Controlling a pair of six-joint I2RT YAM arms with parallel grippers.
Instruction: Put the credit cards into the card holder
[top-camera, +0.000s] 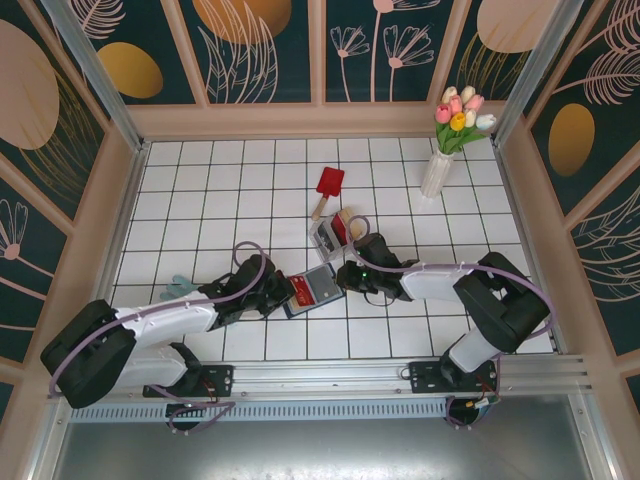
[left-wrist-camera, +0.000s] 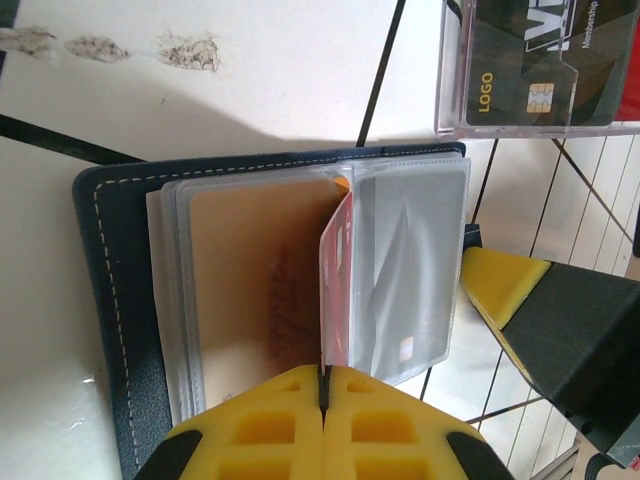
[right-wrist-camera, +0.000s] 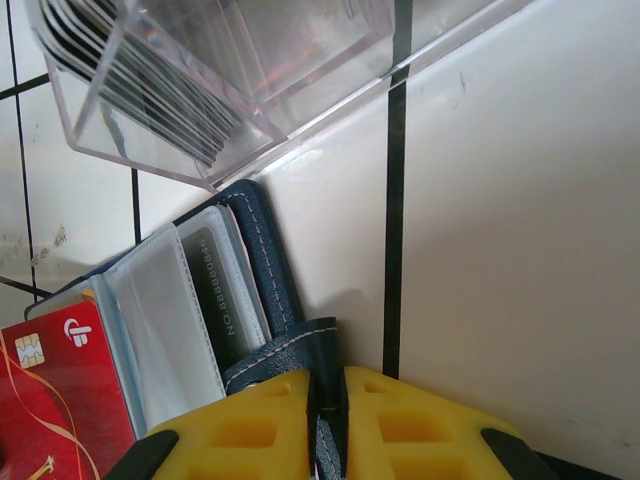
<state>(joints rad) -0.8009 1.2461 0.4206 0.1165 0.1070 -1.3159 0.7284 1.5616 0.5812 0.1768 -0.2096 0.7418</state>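
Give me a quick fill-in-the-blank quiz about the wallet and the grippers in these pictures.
1. The card holder lies ____, its clear sleeves showing.
2. The right gripper is part open around the holder's navy snap ____.
3. The credit card with the gold chip, seen in the right wrist view, is ____.
Missing words: open; tab; red.

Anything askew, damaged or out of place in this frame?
One clear sleeve of the card holder stands on edge, a red card showing through, pinched by the shut left claw; the other sleeves lie flat. Brownish smudges lie beyond it.
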